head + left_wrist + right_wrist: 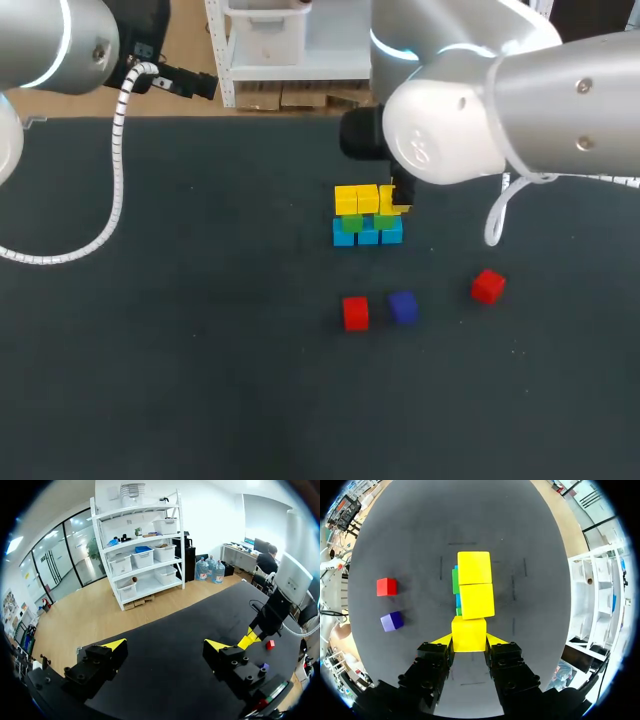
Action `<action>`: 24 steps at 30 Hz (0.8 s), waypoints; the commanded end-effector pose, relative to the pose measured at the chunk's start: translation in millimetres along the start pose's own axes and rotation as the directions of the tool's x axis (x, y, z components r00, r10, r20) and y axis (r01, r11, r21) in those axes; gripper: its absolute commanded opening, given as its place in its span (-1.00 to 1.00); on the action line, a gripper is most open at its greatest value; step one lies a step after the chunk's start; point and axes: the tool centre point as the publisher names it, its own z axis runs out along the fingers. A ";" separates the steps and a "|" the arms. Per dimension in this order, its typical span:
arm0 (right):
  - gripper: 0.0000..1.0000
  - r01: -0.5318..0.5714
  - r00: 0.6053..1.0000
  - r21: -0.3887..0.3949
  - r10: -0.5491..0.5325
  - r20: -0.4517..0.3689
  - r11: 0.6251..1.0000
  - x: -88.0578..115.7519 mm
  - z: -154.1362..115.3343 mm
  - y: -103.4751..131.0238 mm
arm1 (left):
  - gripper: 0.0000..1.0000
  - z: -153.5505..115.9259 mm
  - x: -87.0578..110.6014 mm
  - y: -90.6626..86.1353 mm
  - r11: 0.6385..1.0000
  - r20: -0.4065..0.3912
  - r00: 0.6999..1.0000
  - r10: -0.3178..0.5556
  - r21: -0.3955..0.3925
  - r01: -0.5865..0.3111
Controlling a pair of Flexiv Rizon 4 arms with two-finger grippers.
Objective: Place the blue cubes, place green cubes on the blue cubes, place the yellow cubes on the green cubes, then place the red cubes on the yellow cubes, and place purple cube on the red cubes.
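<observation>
At the table's middle stands a stack: a row of blue cubes [367, 236] at the bottom, green cubes [350, 223] on them, and two yellow cubes [357, 199] on top. My right gripper [468, 639] is shut on a third yellow cube [468, 633], level with the other two yellow cubes [475, 584] and at the end of their row. In the head view this gripper [398, 202] is at the stack's right end. My left gripper [166, 645] is open and empty, high over the table's far left edge.
Two red cubes [355, 313] [487, 287] and a purple cube [403, 307] lie loose on the dark mat in front of the stack. From the right wrist, one red cube [386, 586] and the purple cube [392, 621] lie to one side of the stack.
</observation>
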 end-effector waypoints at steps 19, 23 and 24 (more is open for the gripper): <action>0.43 0.009 1.000 -0.009 -0.009 -0.012 1.000 -1.7 4.0 -1.4 | 1.00 -0.3 0.8 0.4 1.000 0.003 1.000 -0.001 0.002 0.001; 0.80 0.005 1.000 -0.005 -0.005 -0.013 1.000 -1.3 4.2 -2.5 | 1.00 -0.3 0.8 0.4 1.000 0.003 1.000 -0.001 0.002 0.001; 0.82 0.003 1.000 -0.003 -0.003 -0.014 1.000 -1.1 4.2 -3.1 | 1.00 -0.3 0.8 0.4 1.000 0.003 1.000 -0.001 0.002 0.001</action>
